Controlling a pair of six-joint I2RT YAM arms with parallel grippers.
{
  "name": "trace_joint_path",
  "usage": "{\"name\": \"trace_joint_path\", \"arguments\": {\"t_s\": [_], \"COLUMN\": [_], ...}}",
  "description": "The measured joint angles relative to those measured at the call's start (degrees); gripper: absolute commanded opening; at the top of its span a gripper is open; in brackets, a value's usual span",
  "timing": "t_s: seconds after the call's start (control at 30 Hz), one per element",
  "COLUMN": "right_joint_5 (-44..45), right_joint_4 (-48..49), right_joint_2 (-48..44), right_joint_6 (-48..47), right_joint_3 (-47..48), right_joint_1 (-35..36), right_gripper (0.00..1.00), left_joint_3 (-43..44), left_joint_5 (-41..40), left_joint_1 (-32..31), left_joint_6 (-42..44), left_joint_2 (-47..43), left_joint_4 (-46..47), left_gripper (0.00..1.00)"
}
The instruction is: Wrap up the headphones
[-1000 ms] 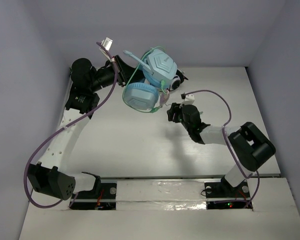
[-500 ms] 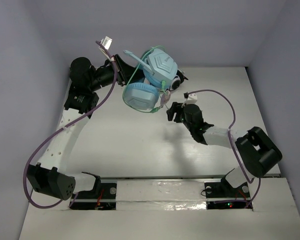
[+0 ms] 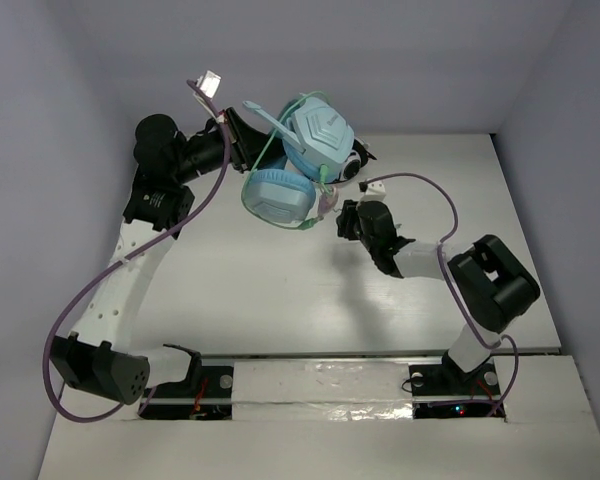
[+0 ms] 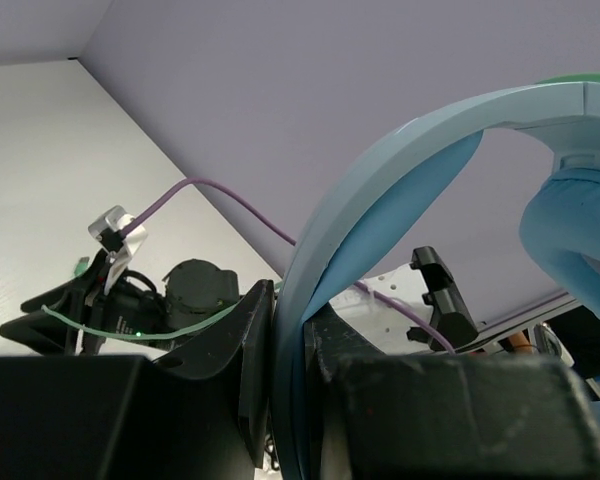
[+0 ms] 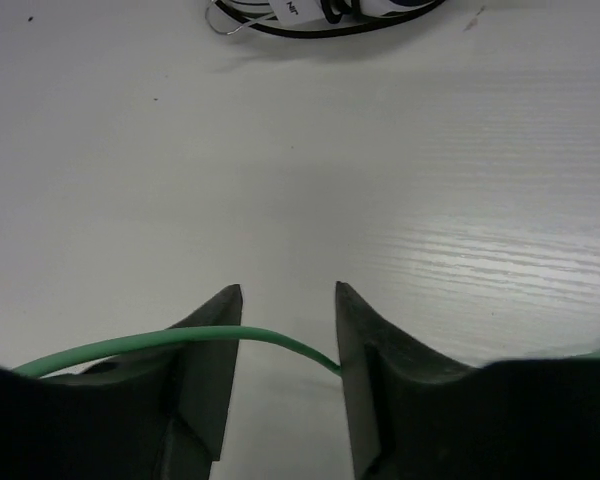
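Pinched by the headband between the closed fingers of the left gripper (image 4: 290, 335): headphones (image 3: 315, 130), aloft. Seen only from the right wrist: cable (image 5: 100, 349) crossing the parted, ungripping jaws of the right gripper (image 5: 287, 300); ahead of them, a white tag (image 5: 292, 8), lettering perhaps printed, unreadable.

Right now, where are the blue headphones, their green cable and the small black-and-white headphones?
Blue headphones (image 3: 278, 195): top view, lower earcup pad.
Green cable (image 5: 280, 339): right wrist view, stretch between the fingers.
Black-and-white headphones (image 3: 355, 165): top view, visible edge.
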Motion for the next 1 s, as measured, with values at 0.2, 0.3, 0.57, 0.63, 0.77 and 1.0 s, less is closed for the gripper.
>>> {"name": "trace_joint_path", "arguments": {"t_s": [0.2,0.3,0.57,0.63,0.77,1.0], "right_joint_5": [-3.89,-7.13,-10.36,-9.53,-7.76,-3.02], "right_joint_4": [5.35,7.85,-0.37,-5.29,-15.76,-34.12], "right_joint_2": [2.23,1.44,-8.11,-9.60,-11.10,-18.10], "right_joint_6": [1.70,3.61,7.43,7.58,8.15,11.65], "right_joint_3": [-0.87,-3.15,-5.95,-4.59,-1.75,-1.20], "right_joint_1": [-0.31,-0.42,5.11,9.51,18.64,25.55], "right_gripper": [0.00,0.00,0.00,0.00,0.00,0.00], "left_joint_3": [1.73,1.81,2.93,1.22,-3.80,-12.00], "left_joint_5": [-0.22,-1.25,-20.57,-27.43,-39.45,-55.78], "left_joint_1": [0.00,0.00,-0.02,0.00,0.00,-0.22], "left_joint_6": [0.39,0.61,5.81,5.92,5.73,5.57], "left_joint_2": [-0.13,-0.20,0.07,-0.20,-0.76,-0.72], "left_joint_4": [-0.66,-0.87,-9.64,-9.77,-9.46,-9.33], "left_gripper": [0.00,0.00,0.00,0.00,0.00,0.00]}}
